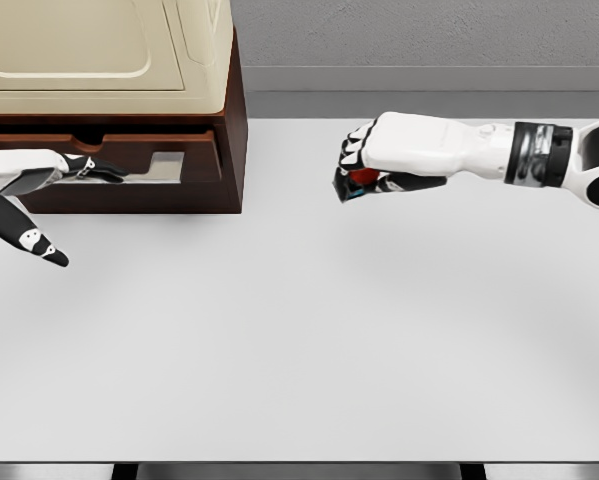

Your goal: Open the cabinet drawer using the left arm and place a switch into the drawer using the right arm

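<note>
— Leftmost, what shows?

— At the far edge, the left hand (39,190) hangs with fingers spread and relaxed, holding nothing, its upper fingers reaching toward the handle recess of the cabinet drawer (129,165). The drawer sits in a dark brown cabinet (231,120) with a cream-coloured appliance (99,50) on top. Whether the fingers actually touch the handle cannot be told. The drawer front stands out a little from the cabinet face, partly open; judged from that, the opening step is not yet finished.

— And across the white counter (299,350)?

— Well apart to the right, the right hand (379,160) hovers above the counter, curled around the switch (362,180). Only a sliver of it shows between the fingers: dark casing, a red patch, a hint of blue at the lower edge.

— How should the switch handle?

— Probably light and rigid, small enough to vanish inside a fist. A smooth plastic shell could slip, so a grip on opposite flat sides seems safest, clear of any rocker part. It appears enclosed that way now, though the contact faces are hidden.

— What does the next move ask?

— Likely a drawer pulled open enough to receive the switch.
</note>
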`<state>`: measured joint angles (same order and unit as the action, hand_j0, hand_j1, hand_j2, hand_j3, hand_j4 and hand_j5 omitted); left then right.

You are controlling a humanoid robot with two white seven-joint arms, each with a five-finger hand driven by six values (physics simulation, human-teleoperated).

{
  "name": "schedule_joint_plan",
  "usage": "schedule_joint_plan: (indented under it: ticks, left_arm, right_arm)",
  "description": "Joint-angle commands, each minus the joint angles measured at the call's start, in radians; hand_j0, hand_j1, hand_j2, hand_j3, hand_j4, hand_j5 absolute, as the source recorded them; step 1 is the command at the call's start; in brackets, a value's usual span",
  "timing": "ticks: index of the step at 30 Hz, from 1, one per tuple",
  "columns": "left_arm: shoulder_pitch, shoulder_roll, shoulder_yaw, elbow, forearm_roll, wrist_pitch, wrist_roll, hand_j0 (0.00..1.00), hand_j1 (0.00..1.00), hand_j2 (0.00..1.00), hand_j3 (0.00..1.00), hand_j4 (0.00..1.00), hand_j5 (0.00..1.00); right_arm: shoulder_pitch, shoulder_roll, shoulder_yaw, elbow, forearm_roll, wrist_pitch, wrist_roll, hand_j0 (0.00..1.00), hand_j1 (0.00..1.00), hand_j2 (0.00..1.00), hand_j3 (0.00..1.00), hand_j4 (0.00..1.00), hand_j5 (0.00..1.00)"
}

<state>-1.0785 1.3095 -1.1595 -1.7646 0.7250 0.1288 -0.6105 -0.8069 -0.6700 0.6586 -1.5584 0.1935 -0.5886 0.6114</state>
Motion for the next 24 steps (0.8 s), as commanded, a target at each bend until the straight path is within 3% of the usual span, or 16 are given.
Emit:
schedule_joint_plan:
  ticks: [1,24]
  left_arm:
    - [0.000,0.007,-0.014,0.002,-0.045,0.000,0.000,1.00,1.00,1.00,1.00,1.00,1.00]
    - [0.028,0.039,-0.013,0.002,-0.006,0.000,0.000,1.00,1.00,1.00,1.00,1.00,1.00]
  right_arm:
    - [-0.002,0.020,-0.001,0.000,-0.006,0.013,-0.001,0.43,0.43,0.43,0.43,0.43,0.43]
    - [-0.087,0.142,0.042,0.003,-0.006,0.087,-0.001,0.43,0.43,0.43,0.43,0.43,0.43]
